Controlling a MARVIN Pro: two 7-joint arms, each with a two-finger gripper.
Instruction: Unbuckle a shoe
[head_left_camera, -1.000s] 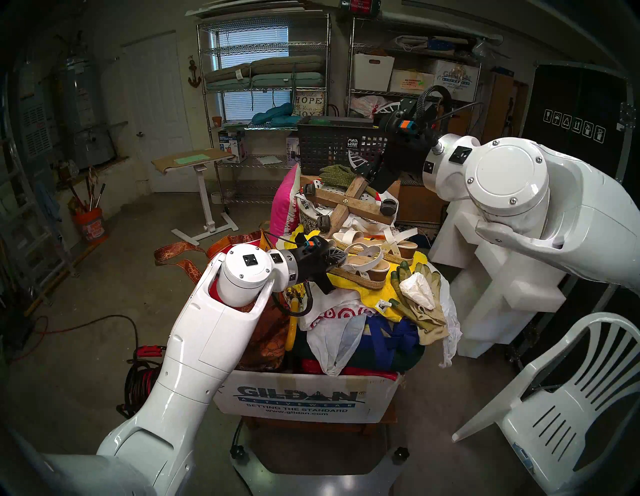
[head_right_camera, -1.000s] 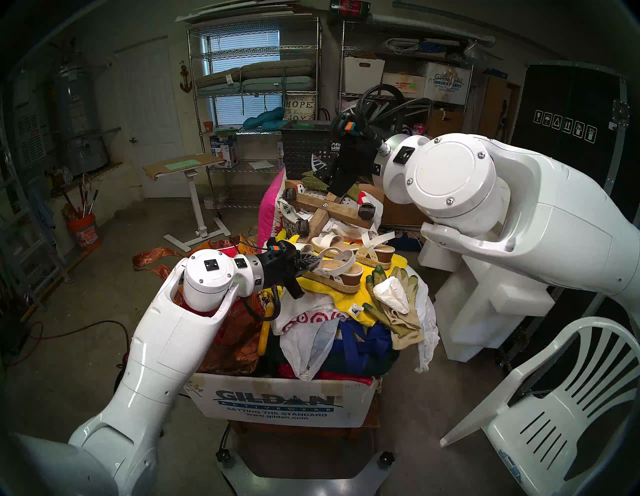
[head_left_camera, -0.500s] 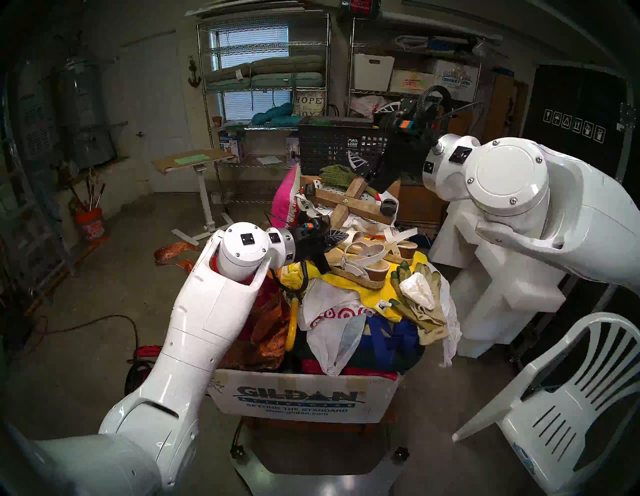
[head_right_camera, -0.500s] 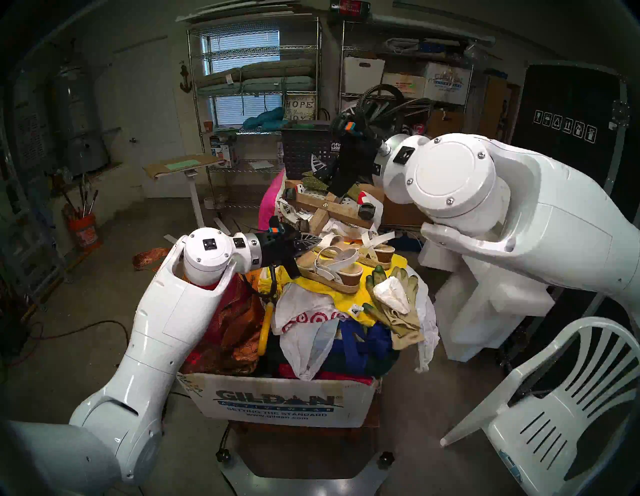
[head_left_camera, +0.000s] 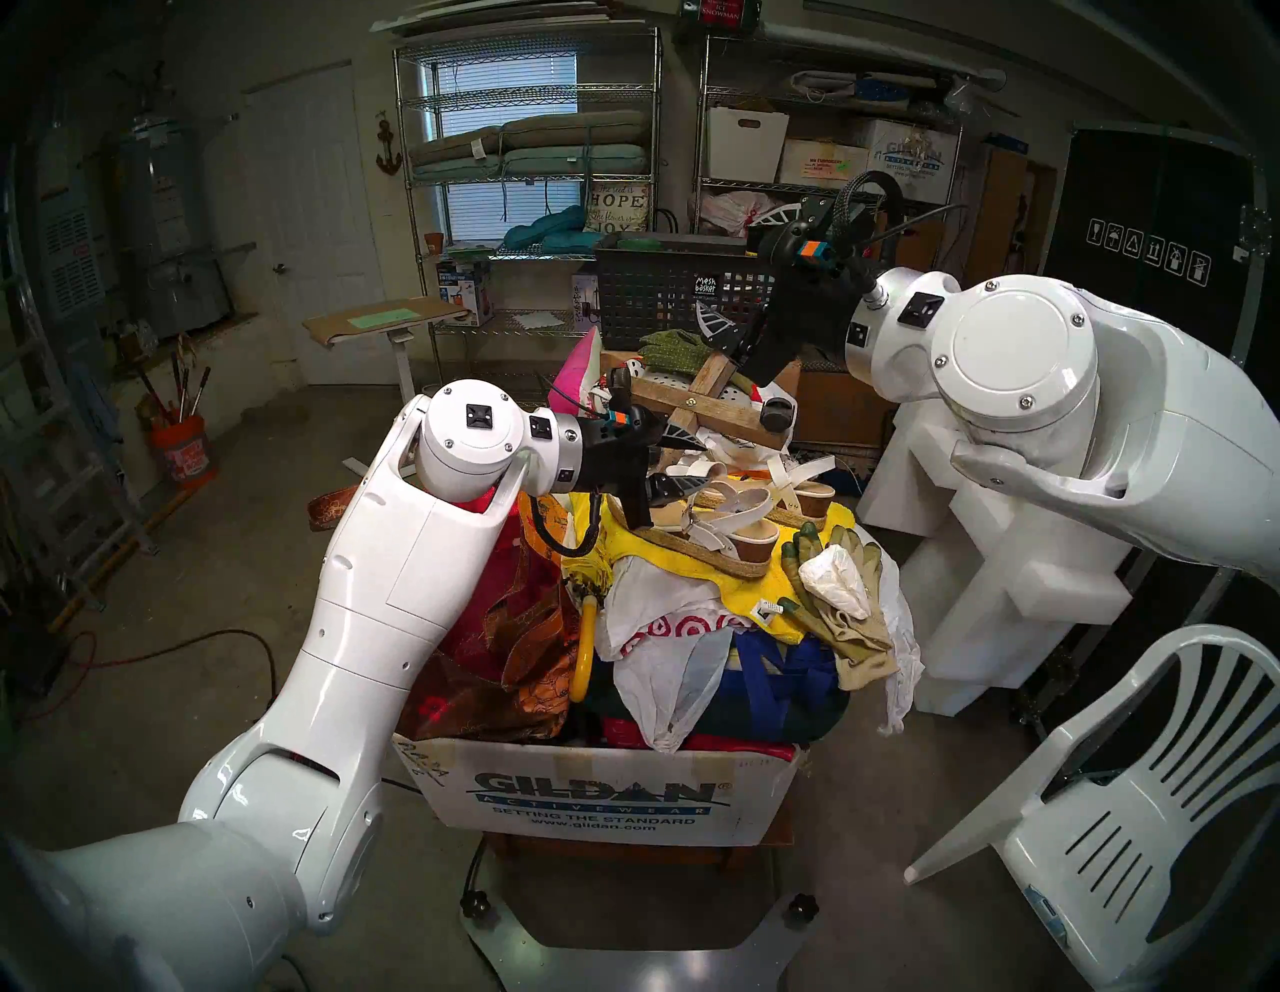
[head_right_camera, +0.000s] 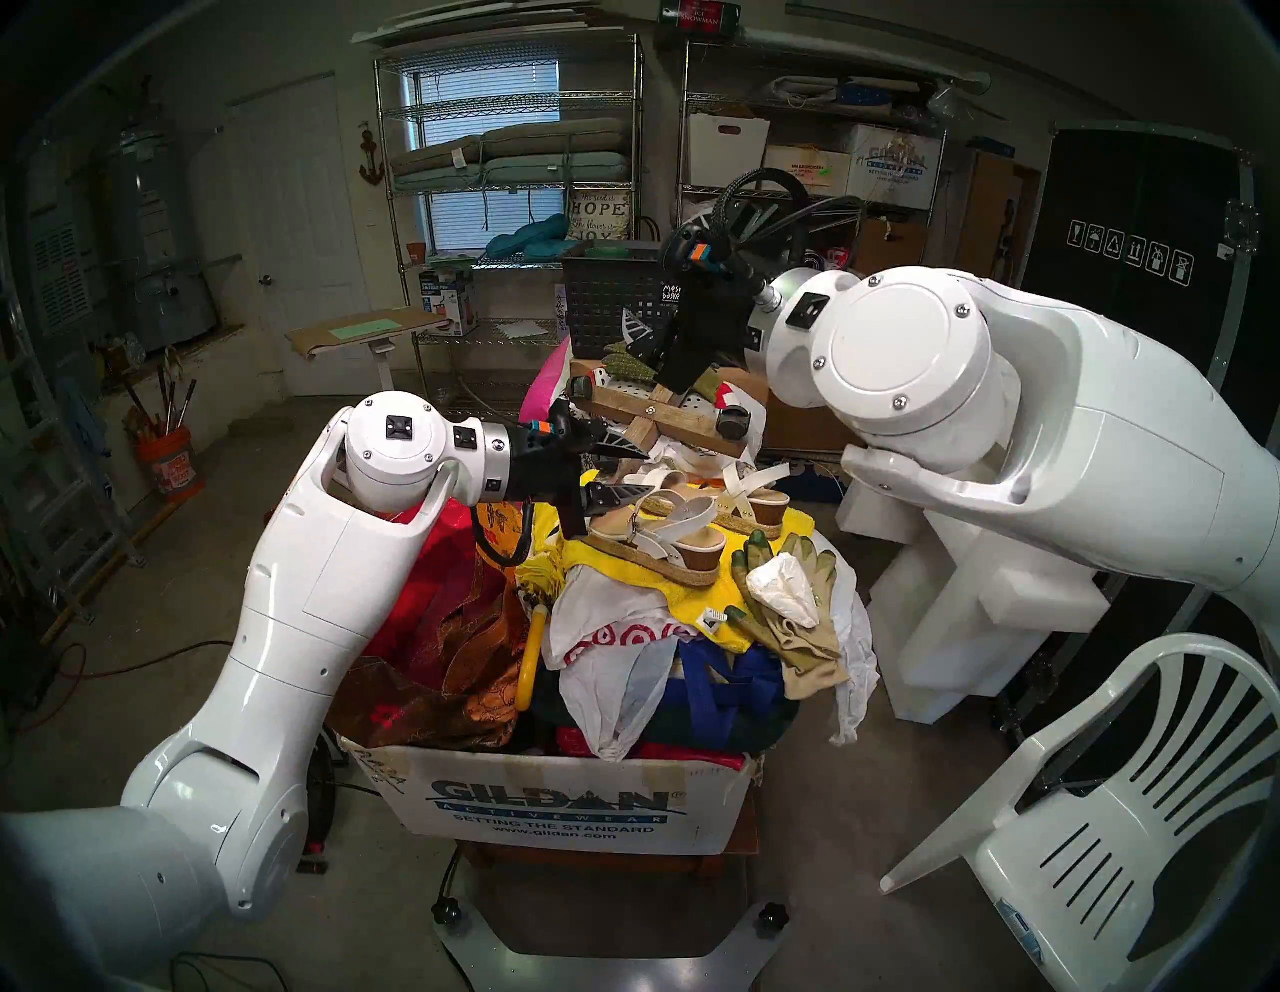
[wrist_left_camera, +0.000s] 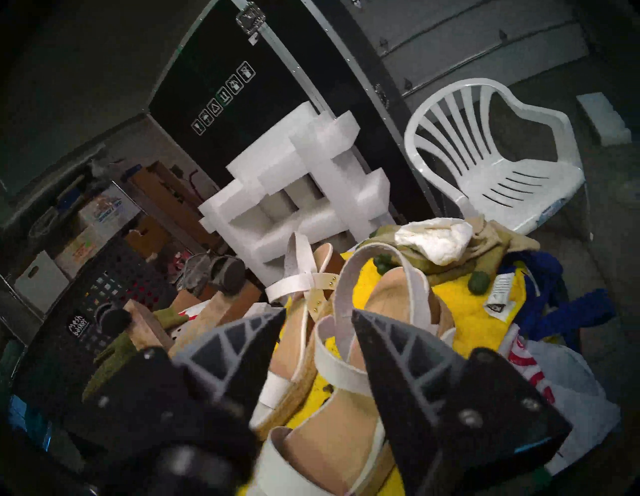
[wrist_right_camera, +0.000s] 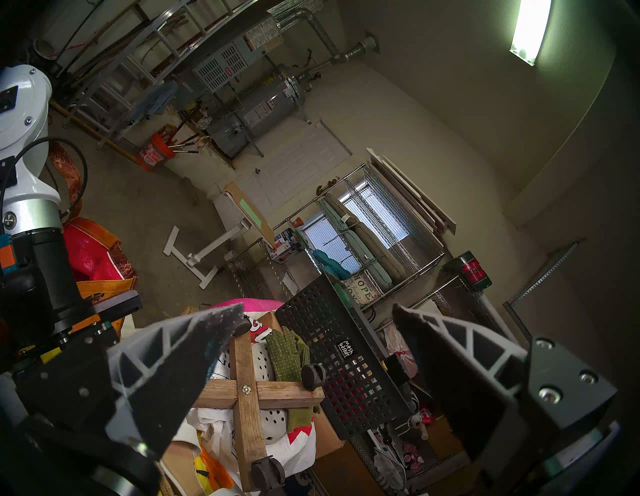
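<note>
Left gripper (head_left_camera: 677, 465), centre frame: risen off the sandal (head_left_camera: 720, 530), jaws now parted, empty; right gripper (wrist_right_camera: 317, 341) spread, idle; ankle strap apparently released.

Left end effector (wrist_left_camera: 318, 317) parted; right end effector (wrist_right_camera: 318, 311) spread wide.
</note>
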